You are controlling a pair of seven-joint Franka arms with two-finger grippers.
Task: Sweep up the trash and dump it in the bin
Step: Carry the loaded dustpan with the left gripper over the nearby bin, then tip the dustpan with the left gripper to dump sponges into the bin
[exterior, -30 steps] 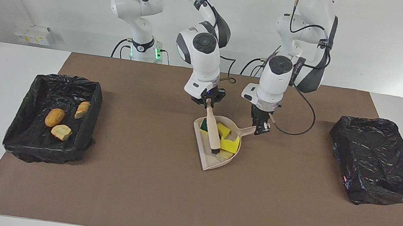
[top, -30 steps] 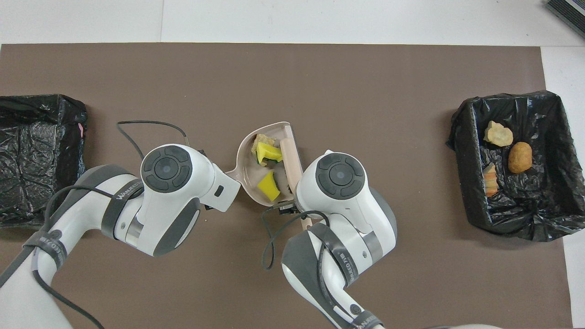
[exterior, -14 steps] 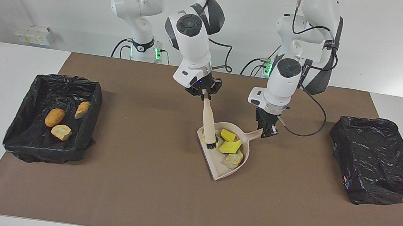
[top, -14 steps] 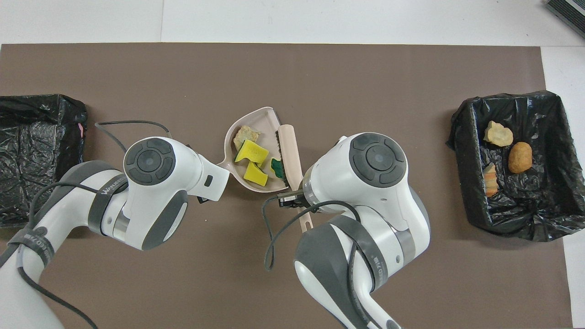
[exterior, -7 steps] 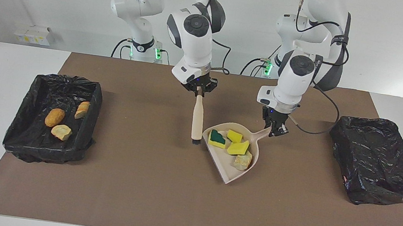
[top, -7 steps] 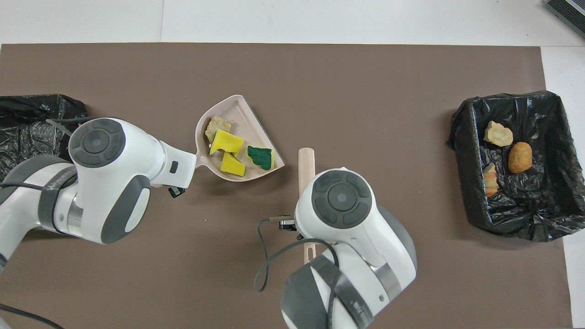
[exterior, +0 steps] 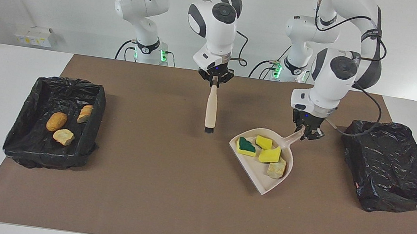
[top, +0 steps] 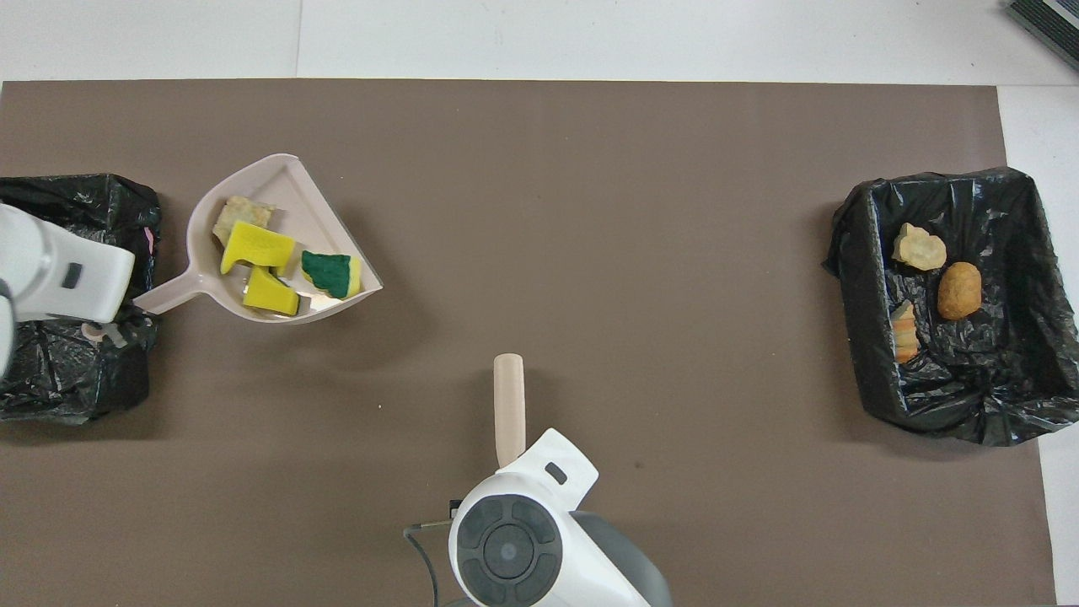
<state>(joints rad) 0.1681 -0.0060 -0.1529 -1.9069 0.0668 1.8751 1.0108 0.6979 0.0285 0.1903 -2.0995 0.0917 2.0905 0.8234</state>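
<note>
Left gripper (exterior: 308, 133) grasping beige plastic dustpan (exterior: 264, 182), foam scraps (exterior: 270, 155) inside; right gripper (exterior: 215, 79) grasping brush (exterior: 212, 109).

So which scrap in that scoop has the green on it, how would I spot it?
Find the beige plastic dustpan held by the left gripper beside the empty black-lined bin. Four scraps lie in it. Yours is the yellow sponge piece with a dark green top, lying toward the brush; the others show no green.

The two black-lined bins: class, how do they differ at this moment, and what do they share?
The bin at the right arm's end holds three orange-tan lumps; the bin at the left arm's end shows no trash. The loaded dustpan, held by the left gripper, is close beside the latter, away from the former. Both are black-lined and rest on the brown mat.
</note>
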